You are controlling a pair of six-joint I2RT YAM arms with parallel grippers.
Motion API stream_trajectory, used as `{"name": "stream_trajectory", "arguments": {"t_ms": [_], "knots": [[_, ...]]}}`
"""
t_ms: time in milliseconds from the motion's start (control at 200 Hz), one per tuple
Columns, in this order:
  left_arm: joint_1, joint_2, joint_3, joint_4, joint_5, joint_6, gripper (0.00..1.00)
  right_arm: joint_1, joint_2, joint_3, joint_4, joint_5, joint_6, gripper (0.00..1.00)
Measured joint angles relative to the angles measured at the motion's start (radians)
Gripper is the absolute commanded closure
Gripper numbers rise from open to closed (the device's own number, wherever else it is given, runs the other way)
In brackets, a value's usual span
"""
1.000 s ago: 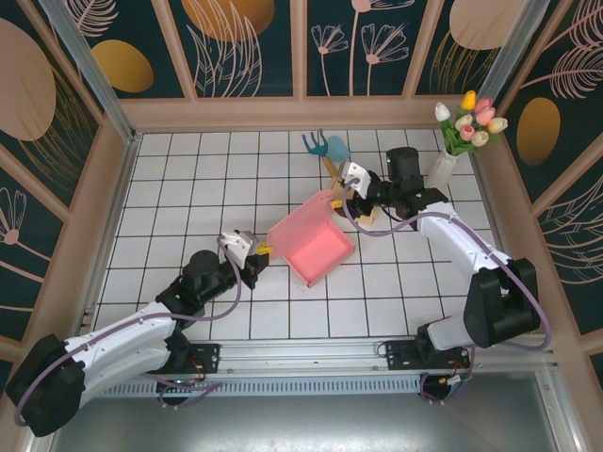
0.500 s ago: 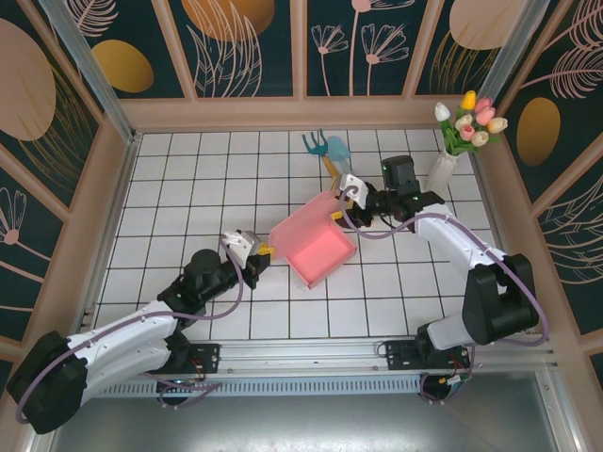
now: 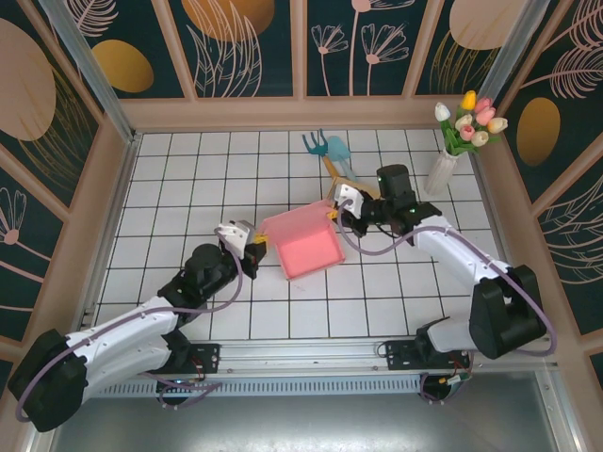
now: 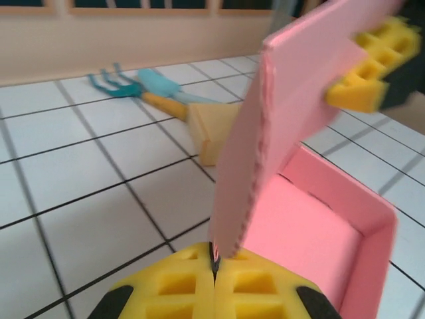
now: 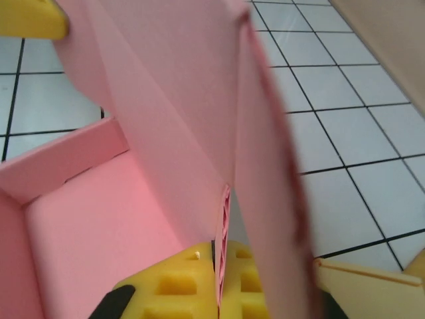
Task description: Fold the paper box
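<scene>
The right jaws, spread a second ago, now pinch the raised flap of the pink paper box [image 3: 303, 247], which sits mid-way on the white tiled bench [image 3: 188, 179]. The left jaws stay pinching its opposite edge, so I think folding can begin.

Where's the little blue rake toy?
The small teal plastic rake lies on the white tiled table at the far side in the top view, just behind the pink paper box and left of the vase of tulips.

Paper box [image 3: 306, 250]: pink throughout. Table [image 3: 188, 179]: white tiles, black grid lines. Finger pads [image 4: 179, 286]: yellow, waffle-gridded. Hand rake [image 3: 323, 146]: teal head, orange-yellow handle. Vase [image 3: 440, 172]: white. Tulips [image 3: 471, 121]: yellow, pink, white. Walls [image 3: 85, 94]: dark teal, gold floral motifs.
</scene>
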Motion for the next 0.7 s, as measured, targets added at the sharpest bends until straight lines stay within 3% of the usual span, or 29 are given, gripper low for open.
{"name": "stream_trajectory", "arguments": {"t_ms": [125, 295, 490, 701], "knots": [[0.006, 0.051, 0.046, -0.020, -0.124, -0.088, 1.00, 0.099, -0.042, -0.087, 0.159, 0.159, 0.139, 1.00], [0.013, 0.153, 0.088, -0.009, -0.211, -0.219, 1.00, 0.245, -0.053, -0.225, 0.429, 0.507, 0.409, 1.00], [-0.013, 0.245, 0.097, 0.088, -0.196, -0.293, 1.00, 0.284, 0.006, -0.277, 0.595, 0.785, 0.709, 1.00], [-0.050, 0.311, 0.097, 0.206, -0.258, -0.304, 1.00, 0.327, 0.071, -0.291, 0.705, 0.966, 0.909, 1.00]]}}
